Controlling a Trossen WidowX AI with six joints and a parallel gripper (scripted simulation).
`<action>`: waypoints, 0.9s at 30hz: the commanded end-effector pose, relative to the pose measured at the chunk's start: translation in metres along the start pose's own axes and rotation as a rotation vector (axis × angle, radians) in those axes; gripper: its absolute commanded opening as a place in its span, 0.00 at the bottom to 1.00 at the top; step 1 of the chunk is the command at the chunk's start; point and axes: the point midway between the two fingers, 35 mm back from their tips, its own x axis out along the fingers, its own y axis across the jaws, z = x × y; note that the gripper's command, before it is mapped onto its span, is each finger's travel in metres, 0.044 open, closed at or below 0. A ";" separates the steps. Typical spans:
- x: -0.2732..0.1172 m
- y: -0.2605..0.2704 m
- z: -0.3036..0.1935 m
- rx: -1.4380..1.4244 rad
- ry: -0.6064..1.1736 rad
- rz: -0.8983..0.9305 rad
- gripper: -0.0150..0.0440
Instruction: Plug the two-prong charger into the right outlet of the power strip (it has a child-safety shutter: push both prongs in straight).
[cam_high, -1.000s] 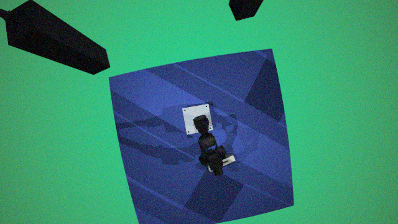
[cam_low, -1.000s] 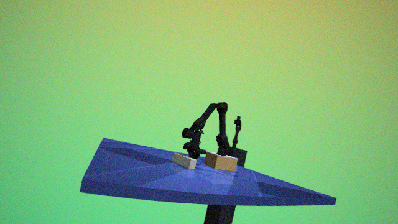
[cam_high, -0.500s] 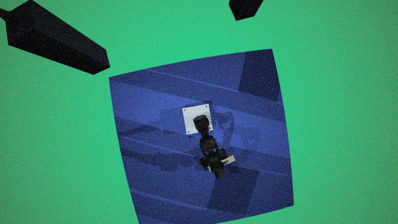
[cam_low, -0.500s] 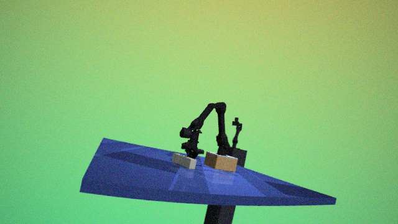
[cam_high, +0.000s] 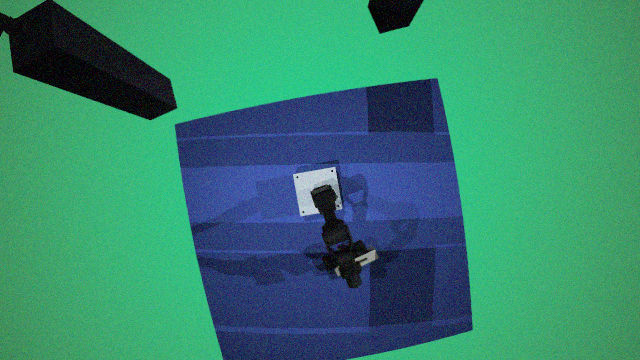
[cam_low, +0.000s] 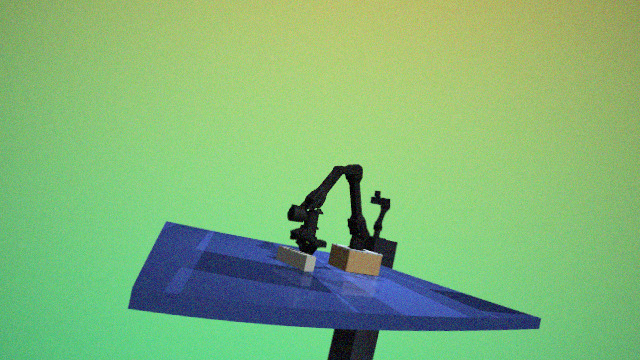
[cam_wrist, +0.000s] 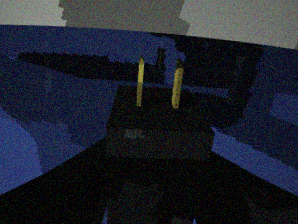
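The charger (cam_wrist: 160, 142) is a dark block with two yellow prongs (cam_wrist: 140, 85) that point away from the wrist camera, free of any outlet. My gripper (cam_wrist: 149, 148) (cam_low: 309, 249) is shut on the charger, which is too dark to make out in the top and exterior views. The power strip (cam_high: 370, 257) (cam_low: 299, 260) (cam_wrist: 240, 22) is a pale, long bar on the table, partly under the arm in the top view. In the wrist view its edge crosses the top, beyond the prong tips. Its right outlet cannot be made out; the height of the prongs is unclear.
The arm stands on a block with a white top (cam_high: 305, 195) and tan sides (cam_low: 365, 263), close to the strip. The blue table (cam_high: 250, 300) (cam_low: 250, 305) carries dark shadow patches. Black blocks (cam_high: 90, 65) (cam_high: 395, 12) show beyond the table in the top view.
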 end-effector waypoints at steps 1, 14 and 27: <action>0.000 0.001 0.000 0.005 0.002 0.006 0.25; 0.000 0.002 0.003 0.005 0.002 0.006 0.25; -0.001 0.002 0.007 0.005 0.002 0.006 0.25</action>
